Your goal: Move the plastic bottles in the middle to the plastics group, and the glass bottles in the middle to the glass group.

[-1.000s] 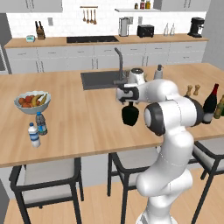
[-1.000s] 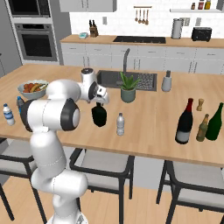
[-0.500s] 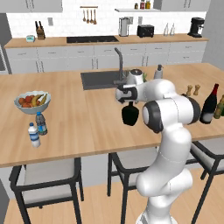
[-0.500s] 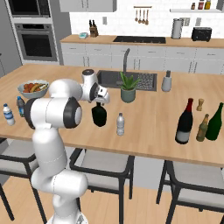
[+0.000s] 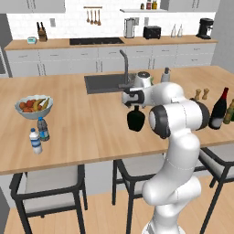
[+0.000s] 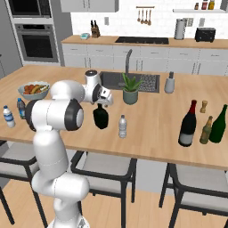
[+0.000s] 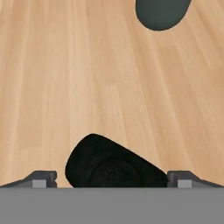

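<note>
The squat black bottle stands on the island counter in front of the sink. My gripper hangs at a slant over it, open, with one finger on each side of the thin neck. In the hand view the black bottle lies between the two fingertips, and I cannot tell whether they touch it. A small clear water bottle stands just to its right. The tall dark wine bottle stands at the right by the olive-green bottle. Two small water bottles stand at the far left.
A fruit bowl sits near the small bottles. Behind the black bottle are the sink, a potted plant and a grey dispenser. Wooden shakers stand near the glass bottles. Stools line the front edge.
</note>
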Robot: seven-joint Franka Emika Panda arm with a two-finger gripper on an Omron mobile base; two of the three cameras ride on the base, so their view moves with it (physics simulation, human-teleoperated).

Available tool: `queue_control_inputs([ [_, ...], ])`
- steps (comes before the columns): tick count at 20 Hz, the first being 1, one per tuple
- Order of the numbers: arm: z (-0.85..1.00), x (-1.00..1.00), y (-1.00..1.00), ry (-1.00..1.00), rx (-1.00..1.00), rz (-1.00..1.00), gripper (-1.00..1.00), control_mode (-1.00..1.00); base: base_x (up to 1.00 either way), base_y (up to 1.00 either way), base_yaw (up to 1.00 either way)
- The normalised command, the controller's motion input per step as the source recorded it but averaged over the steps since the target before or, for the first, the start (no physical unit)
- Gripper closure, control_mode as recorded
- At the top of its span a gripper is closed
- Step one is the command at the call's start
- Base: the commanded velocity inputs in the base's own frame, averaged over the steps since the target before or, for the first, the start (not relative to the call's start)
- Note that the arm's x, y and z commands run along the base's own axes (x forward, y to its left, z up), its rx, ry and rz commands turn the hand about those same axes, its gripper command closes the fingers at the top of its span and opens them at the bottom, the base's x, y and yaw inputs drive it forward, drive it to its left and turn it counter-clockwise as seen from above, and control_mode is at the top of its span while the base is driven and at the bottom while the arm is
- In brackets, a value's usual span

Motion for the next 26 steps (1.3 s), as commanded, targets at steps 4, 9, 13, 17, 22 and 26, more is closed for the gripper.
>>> queue_control_inputs([
  [4,-0.09,-0.01,-0.03,-0.01,0.0,0.0,-1.0,-1.0,0.0,0.0,0.0],
  [9,0.0,0.0,0.0,0.0,0.0,0.0,-1.0,-1.0,0.0,0.0,0.0],
  [13,0.0,0.0,0.0,0.0,0.0,0.0,1.0,-1.0,0.0,0.0,0.0],
  [17,0.0,0.0,0.0,0.0,0.0,0.0,1.0,-1.0,0.0,0.0,0.0],
  [22,0.05,-0.19,0.0,-0.07,0.0,0.0,1.0,-1.0,0.0,0.0,0.0],
  [26,0.49,-0.02,-0.05,-0.08,0.0,0.0,1.0,-1.0,0.0,0.0,0.0],
])
